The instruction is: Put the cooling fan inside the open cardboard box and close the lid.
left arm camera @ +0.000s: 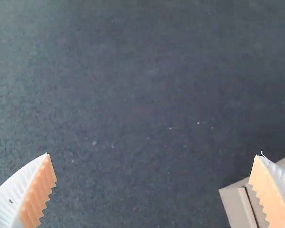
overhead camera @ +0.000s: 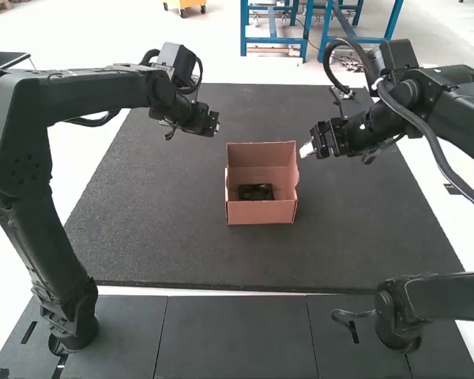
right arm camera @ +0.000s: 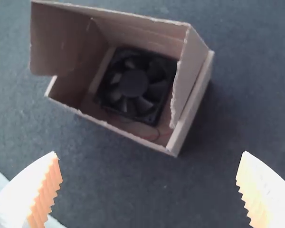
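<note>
Dark mat [overhead camera: 142, 205] bears the box [overhead camera: 261, 212] (fan [right arm camera: 133, 88] inside) — left fingers [left arm camera: 35, 194] and right fingers [right arm camera: 40, 192] spread.

Bright, even light, soft shadow on the mat [right arm camera: 237, 95] beside the cardboard box [right arm camera: 190, 71], box interior dim

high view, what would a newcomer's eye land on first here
The open cardboard box in the middle of the dark mat, its lid flap standing up and the cooling fan lying inside. Then the left gripper and right gripper, both open, hanging above the mat on either side of it.
</note>
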